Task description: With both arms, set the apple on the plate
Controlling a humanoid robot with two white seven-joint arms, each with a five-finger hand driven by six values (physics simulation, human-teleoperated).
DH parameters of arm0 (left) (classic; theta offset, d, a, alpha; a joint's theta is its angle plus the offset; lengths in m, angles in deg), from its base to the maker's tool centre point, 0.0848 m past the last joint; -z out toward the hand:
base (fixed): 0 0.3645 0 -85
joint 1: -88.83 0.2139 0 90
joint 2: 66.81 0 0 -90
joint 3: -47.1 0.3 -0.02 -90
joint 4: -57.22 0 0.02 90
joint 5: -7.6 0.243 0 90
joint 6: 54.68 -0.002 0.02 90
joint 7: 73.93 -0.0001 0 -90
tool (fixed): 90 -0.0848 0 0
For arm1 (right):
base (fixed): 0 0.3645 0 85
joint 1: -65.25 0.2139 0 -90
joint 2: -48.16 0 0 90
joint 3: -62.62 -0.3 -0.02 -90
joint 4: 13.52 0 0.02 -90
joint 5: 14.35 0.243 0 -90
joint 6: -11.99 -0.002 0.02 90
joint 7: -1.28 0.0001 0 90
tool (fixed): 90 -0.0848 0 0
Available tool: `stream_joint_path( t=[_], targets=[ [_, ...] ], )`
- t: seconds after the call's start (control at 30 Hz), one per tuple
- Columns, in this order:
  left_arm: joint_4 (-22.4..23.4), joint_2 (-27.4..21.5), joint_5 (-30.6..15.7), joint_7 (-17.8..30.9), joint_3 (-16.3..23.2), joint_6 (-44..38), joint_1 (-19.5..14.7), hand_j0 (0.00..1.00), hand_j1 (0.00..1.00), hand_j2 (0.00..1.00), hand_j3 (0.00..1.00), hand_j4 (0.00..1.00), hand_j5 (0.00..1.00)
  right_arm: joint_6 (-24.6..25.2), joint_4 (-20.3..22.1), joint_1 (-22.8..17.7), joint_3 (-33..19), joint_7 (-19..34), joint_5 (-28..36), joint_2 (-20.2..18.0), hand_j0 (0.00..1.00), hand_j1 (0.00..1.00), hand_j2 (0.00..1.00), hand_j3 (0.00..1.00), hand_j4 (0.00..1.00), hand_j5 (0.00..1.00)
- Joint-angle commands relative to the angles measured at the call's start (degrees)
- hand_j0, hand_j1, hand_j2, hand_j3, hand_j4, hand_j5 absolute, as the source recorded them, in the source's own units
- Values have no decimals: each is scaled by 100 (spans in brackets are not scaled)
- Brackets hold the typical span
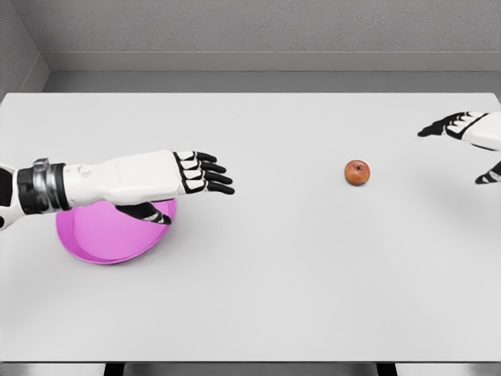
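A small red apple [357,172] is sitting alone on a white table [258,298], touching neither hand. The left hand [192,174] is reaching toward the apple from well to its left, fingers stretched out flat and holding nothing, its forearm passing over a pink plate [102,239]. The right hand [470,137] is hovering near the apple's right side, fingers spread and empty.
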Motion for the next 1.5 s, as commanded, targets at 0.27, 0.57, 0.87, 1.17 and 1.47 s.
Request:
stream_joint_path(
  t=[0.27, 0.57, 0.87, 1.17, 1.47],
  targets=[
    [0, 2, -19, 9, 94, -9, 0, 100, 100, 100, 100, 100, 100, 16, 56, -26, -200, -2, 46, 313, 100, 100, 100, 100, 100, 100],
    [44, 2, 7, 114, 112, -9, -9, 100, 100, 100, 100, 100, 100, 16, 566, -465, -138, -2, 512, 489, 100, 100, 100, 100, 100, 100],
    [35, 11, -1, 123, 68, -9, 17, 100, 100, 100, 100, 100, 100, 16, 935, -475, -165, -2, 468, 586, 100, 100, 100, 100, 100, 100],
    [35, 28, -1, 193, 24, -9, 35, 100, 100, 100, 100, 100, 100, 16, 794, -440, 2, -2, 521, 858, 100, 100, 100, 100, 100, 100],
    [35, 20, -1, 202, 24, -9, 44, 100, 100, 100, 100, 100, 100, 97, 328, 44, 371, -2, 521, 1368, 100, 100, 100, 100, 100, 100]
  ],
)
